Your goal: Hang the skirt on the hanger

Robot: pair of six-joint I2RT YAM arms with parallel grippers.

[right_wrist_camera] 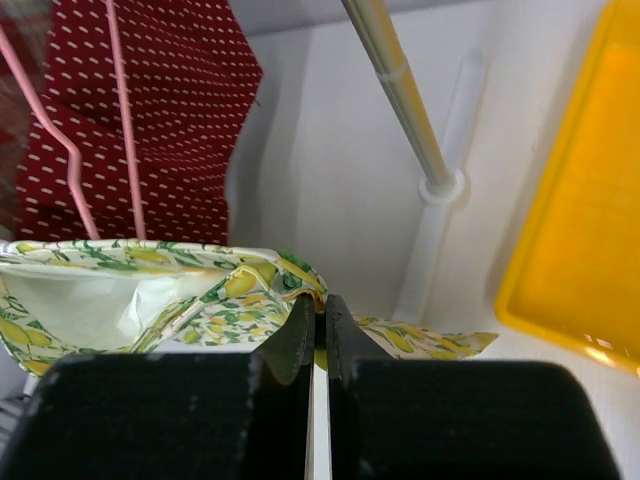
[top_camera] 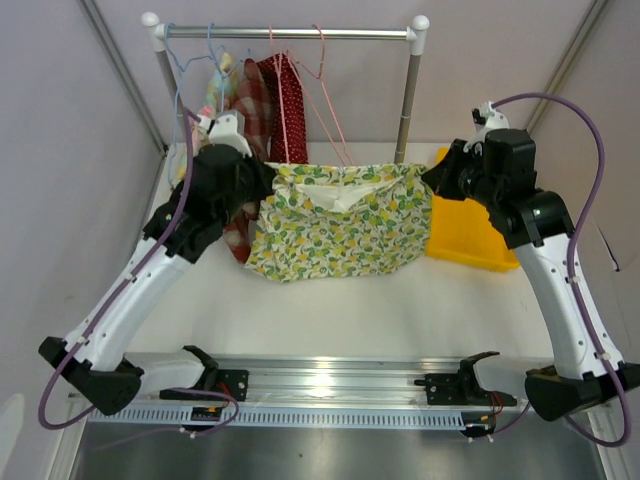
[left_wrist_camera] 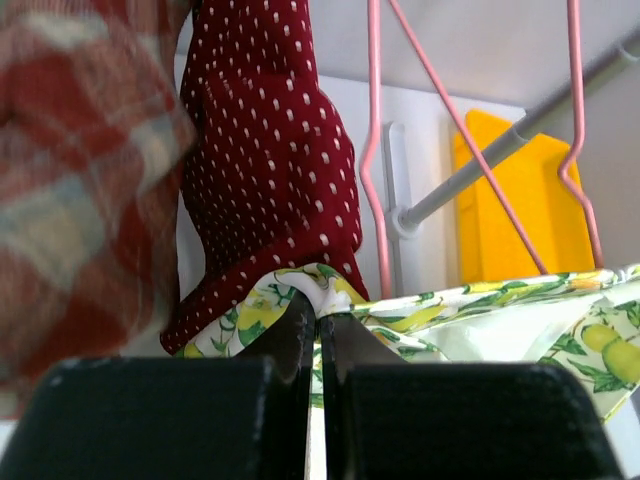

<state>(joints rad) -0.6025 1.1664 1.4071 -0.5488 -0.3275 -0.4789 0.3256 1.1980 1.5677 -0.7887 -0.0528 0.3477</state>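
The white table (top_camera: 380,310) lies nearest, and the hem of the lemon-print skirt (top_camera: 335,225) hangs in the air above it. Further back, the skirt's waistband is stretched sideways between the two arms. The left gripper (left_wrist_camera: 318,325) is pinched tight on the waistband's left corner, with cloth bunched between its black fingers. The right gripper (right_wrist_camera: 320,310) is clamped the same way on the right corner. Between them the waist gapes open and shows its pale lining. A yellow bin (top_camera: 465,240) sits on the table just beside the right gripper.

Past the waistband, the thin wires of a pink hanger (left_wrist_camera: 373,120) come down to the skirt's top edge. I cannot tell whether they reach inside the opening. The hanger hooks over the metal rail (top_camera: 290,33) at the back. A dark red dotted garment (top_camera: 285,110) and a plaid garment (top_camera: 250,110) hang there too, behind the left gripper.
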